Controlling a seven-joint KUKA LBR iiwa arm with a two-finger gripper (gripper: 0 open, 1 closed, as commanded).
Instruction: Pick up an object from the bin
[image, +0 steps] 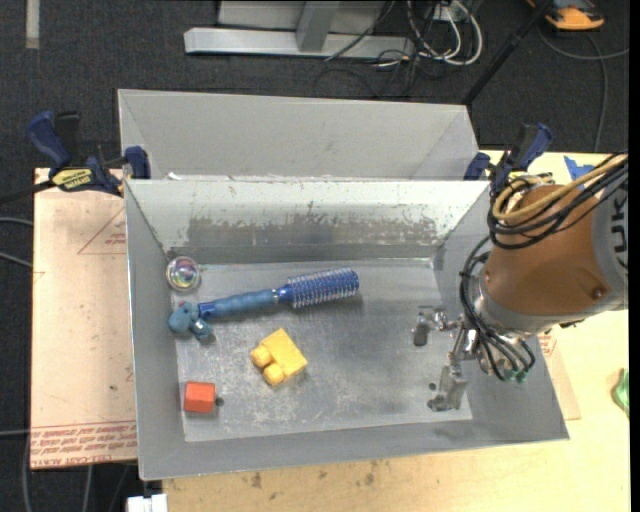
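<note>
Seen from above the bin: the two metal fingers (428, 328) stand spread apart, one nearer the back wall and one nearer the front wall; between them lies only bare grey floor, and nothing is pinched. The gripper (437, 362) hangs low over the right end of the bin (300, 150), close to the right wall; whether the fingertips touch the floor cannot be told. Above the gripper sits the wrist's orange cover (545, 265), with looped cables (530, 200) running over its top; the arm enters from the right.

Nothing has been picked; every loose thing lies in the left half of the floor, well apart from the gripper. There is a yellow block (278, 357), stepped in shape, lying near the middle of the floor toward the left; behind it a blue hairbrush (290, 293) lies slantwise, bristle head toward the centre, handle toward the left wall. A small blue toy (185, 320) is touching or just beside the handle's end; which of the two cannot be told. A shiny clear ball (183, 272) rests in the back left corner; a red cube (200, 398) sits alone in the front left corner.
</note>
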